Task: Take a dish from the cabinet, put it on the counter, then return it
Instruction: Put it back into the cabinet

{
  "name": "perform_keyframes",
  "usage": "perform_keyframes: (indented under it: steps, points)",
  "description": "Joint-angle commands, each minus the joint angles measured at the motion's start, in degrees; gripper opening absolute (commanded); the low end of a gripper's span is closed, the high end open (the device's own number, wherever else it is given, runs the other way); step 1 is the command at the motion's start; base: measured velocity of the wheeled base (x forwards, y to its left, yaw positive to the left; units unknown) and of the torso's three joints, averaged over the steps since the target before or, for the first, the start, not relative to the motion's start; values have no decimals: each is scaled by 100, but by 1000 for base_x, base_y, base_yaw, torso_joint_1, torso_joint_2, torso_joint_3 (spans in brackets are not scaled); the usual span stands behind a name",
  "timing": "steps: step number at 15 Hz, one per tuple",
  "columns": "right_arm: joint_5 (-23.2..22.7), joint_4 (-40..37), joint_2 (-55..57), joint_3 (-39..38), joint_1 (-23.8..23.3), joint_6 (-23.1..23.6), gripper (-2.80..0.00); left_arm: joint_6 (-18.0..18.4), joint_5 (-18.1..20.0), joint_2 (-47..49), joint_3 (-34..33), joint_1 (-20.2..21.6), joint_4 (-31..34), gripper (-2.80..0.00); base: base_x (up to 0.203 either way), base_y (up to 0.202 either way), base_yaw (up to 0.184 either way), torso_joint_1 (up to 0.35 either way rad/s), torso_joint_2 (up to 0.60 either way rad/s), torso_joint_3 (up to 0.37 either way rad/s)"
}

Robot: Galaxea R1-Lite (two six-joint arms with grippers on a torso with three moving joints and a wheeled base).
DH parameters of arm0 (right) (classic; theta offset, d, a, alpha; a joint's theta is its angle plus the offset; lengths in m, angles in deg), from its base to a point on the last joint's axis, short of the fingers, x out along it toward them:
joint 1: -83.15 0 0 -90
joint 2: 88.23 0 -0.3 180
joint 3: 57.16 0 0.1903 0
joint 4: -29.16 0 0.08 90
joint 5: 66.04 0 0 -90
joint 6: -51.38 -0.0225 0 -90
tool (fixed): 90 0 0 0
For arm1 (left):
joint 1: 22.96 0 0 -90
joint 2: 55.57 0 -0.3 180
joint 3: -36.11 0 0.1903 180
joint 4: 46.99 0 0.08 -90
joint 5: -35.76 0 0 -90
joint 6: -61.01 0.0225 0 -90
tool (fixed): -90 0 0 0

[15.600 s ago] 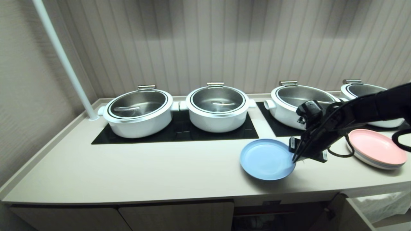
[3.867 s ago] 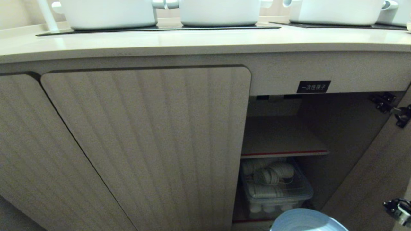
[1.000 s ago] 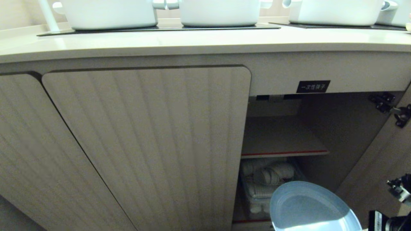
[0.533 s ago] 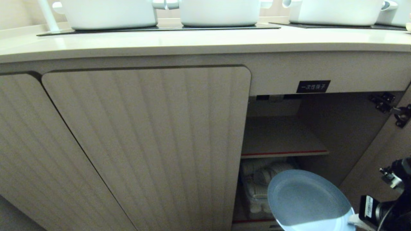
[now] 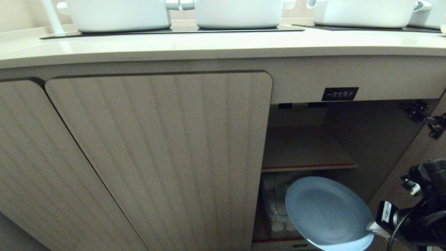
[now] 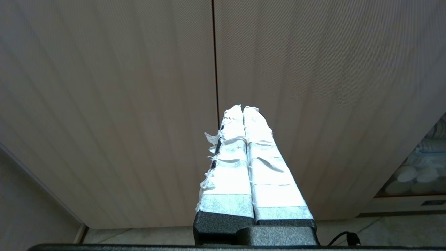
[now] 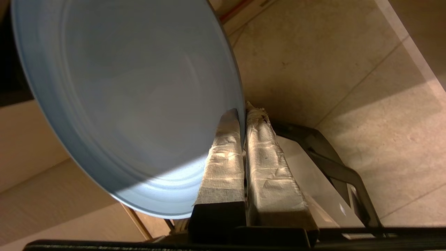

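The right gripper (image 5: 372, 228), entering from the lower right of the head view, has its taped fingers (image 7: 223, 164) clamped on the rim of the light-blue dish (image 5: 327, 212). The dish sits low in the frame, tilted, in front of the open compartment of the cabinet (image 5: 156, 157), with the clear bin of white ware (image 5: 275, 209) behind it and the inner shelf (image 5: 306, 153) above it. The step in hand appears to be the return: the counter (image 5: 209, 45) along the top of the frame carries only white pots (image 5: 237, 14) here, and the dish is already down at the opening.

To do this well, the arm probably needs to level the dish first, since a thin rim pinch gives little hold against a long lever. It should then be guided through the gap between the closed ribbed door on the left and the swung-open door (image 5: 411, 181) with its hinges (image 5: 432, 122) on the right, touching neither. The far edge should clear the shelf's red-trimmed front lip before the dish lowers, and the grip should be released only once the dish rests flat.

The left gripper (image 6: 242, 111) hangs parked before the closed doors, fingers pressed together on nothing.
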Motion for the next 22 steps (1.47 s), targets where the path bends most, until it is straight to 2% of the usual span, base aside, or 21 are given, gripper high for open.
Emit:
perform_keyframes:
  steps: [1, 7, 11, 22]
  points:
    - [-12, -3, 236, 124, 2, -26, -280, 0, -7, -2, 0, 0, 0, -280, 0, 0, 0, 0, 0, 0]
    - [-4, 45, 651, 494, 2, -227, -280, 0, -1, -2, 0, 0, 0, -280, 0, 0, 0, 0, 0, 0]
    - [-4, 415, 882, 505, 35, -305, -280, 0, 0, -2, 0, 0, 0, -280, 0, 0, 0, 0, 0, 0]
    - [-4, 427, 1616, 1248, 37, -446, -280, 0, 0, -2, 0, 0, 0, -280, 0, 0, 0, 0, 0, 0]
